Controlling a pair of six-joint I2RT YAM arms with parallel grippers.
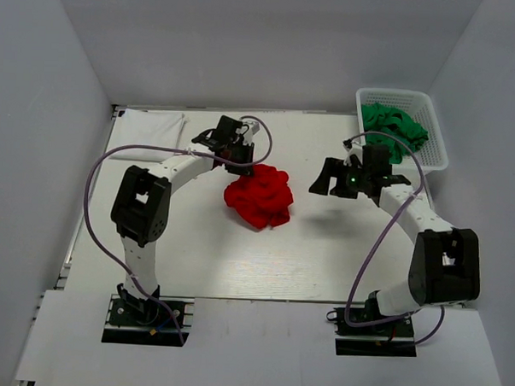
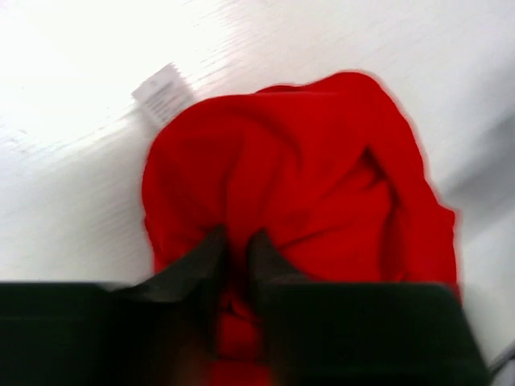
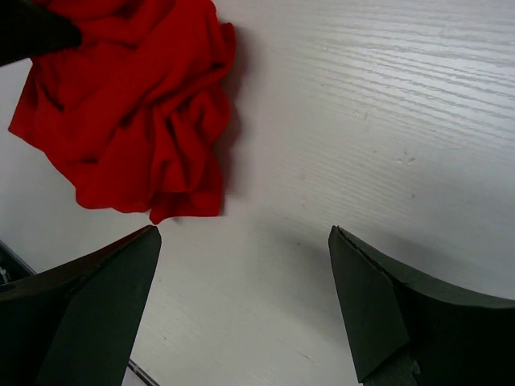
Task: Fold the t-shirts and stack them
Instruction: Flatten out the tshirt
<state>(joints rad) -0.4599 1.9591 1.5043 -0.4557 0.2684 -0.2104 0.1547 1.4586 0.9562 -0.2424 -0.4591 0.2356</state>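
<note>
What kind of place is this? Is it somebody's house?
Probably a robot testing booth, not a house. Plain white walls box in a white table, a left arm and a right arm are bolted at its near edge, and a basket holds green shirts.

You count one red t-shirt [image 1: 259, 197], one white t-shirt [image 1: 149, 122], one white lattice basket [image 1: 394, 92], and one heap of green t-shirts [image 1: 395, 126], whose number you cannot tell. Arms: two, the left arm [image 1: 141, 205] and the right arm [image 1: 442, 265].
</note>
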